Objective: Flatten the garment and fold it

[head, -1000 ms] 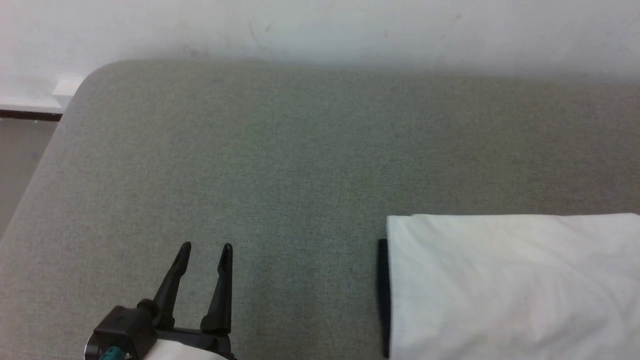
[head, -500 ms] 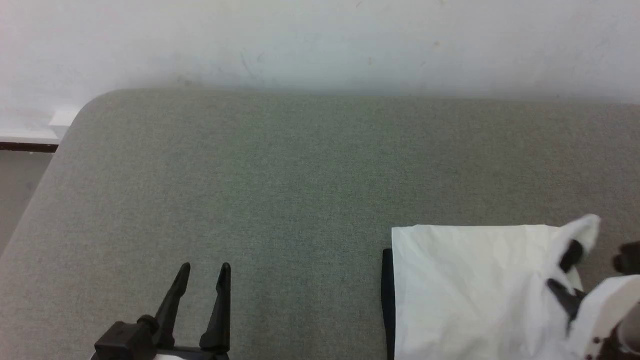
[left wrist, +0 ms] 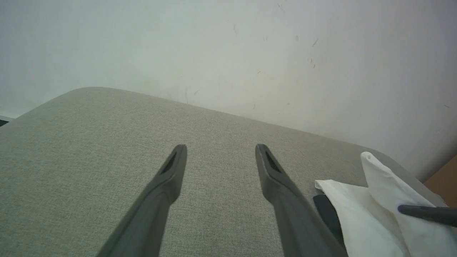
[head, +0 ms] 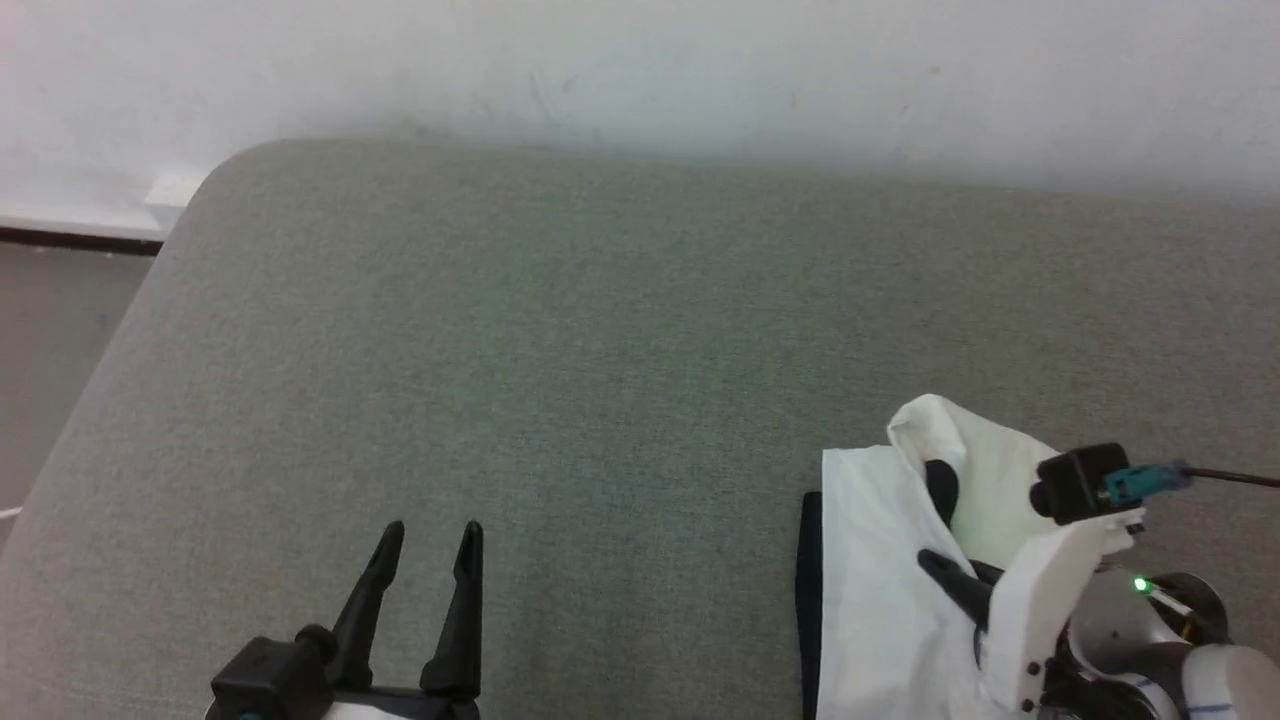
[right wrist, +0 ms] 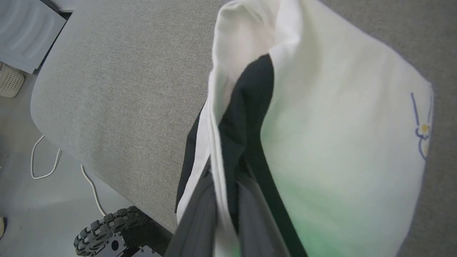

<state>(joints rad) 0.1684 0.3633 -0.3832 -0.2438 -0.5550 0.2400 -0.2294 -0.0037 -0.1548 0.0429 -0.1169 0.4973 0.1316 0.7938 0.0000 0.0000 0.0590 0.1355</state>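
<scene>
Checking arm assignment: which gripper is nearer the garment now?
Right. The right gripper is shut on a lifted fold of the garment; the left gripper hangs open over the grey surface, apart from it, to its left.

Garment (head: pixel 872 585) half off-frame (bottom edge)

— How was the light?
— Soft, even, fairly bright; I saw a faint shadow under the wall (head: pixel 640 70).
— Focus?
— My right wrist view blurred its near fingers (right wrist: pixel 194 221); a green glow tinted the garment (right wrist: pixel 321 200).
</scene>
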